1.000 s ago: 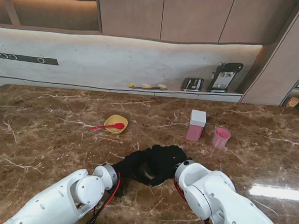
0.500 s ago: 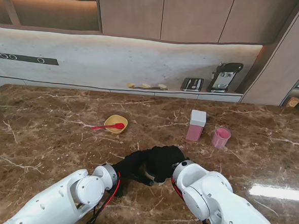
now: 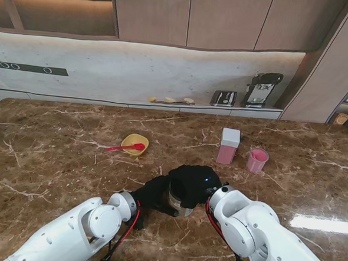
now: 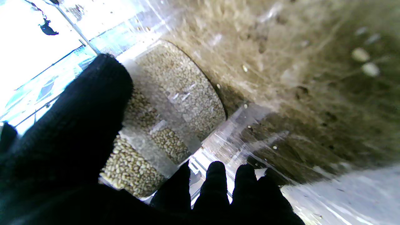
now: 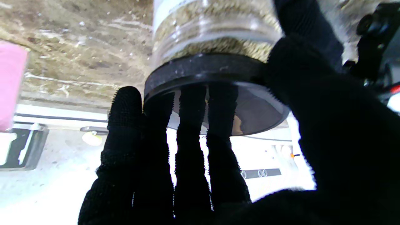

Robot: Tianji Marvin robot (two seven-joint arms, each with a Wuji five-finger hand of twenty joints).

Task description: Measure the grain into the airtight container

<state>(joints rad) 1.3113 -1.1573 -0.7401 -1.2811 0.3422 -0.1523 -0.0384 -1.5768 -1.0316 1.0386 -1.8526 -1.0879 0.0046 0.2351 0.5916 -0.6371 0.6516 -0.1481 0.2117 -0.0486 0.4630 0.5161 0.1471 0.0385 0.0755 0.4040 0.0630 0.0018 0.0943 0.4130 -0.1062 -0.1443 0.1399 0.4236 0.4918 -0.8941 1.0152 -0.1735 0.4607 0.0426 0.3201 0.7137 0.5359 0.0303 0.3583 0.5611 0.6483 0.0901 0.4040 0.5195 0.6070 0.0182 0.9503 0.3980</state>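
The right hand point(image 5: 218, 150) is clamping its fingers point(image 5: 190, 131) and thumb around the black lid point(image 5: 206, 70) of the grain jar point(image 3: 180, 201), fingers lying over the lid's face and the thumb pressing on its rim. The left hand point(image 4: 72, 140) is wrapping the clear body of the grain jar point(image 4: 168, 103), thumb on one side and four fingertips point(image 4: 215, 178) curling round the other, holding it steady toward the bench's near side, about mid-width.

The lid is not off yet, so this looks like the unscrewing step. The main risk, as I judge it, is the jar being full almost to the lid: if the lid comes away with a jerk, or the left hand is tilting the jar while the right is twisting, grain could be spilling onto the marble bench point(image 3: 54, 158). A loose left grip would also let the smooth jar spin with the lid instead of opening.

Farther from me and to the right, the airtight container point(image 3: 228, 146) with its white lid and the pink cup point(image 3: 257, 160) are standing just beside each other but apart. The yellow bowl point(image 3: 135, 144) with a red spoon point(image 3: 124, 147) is sitting farther off to the left. Between the jar and these things the bench is bare, giving room to lift the lid away, so any set-down should be going forward.
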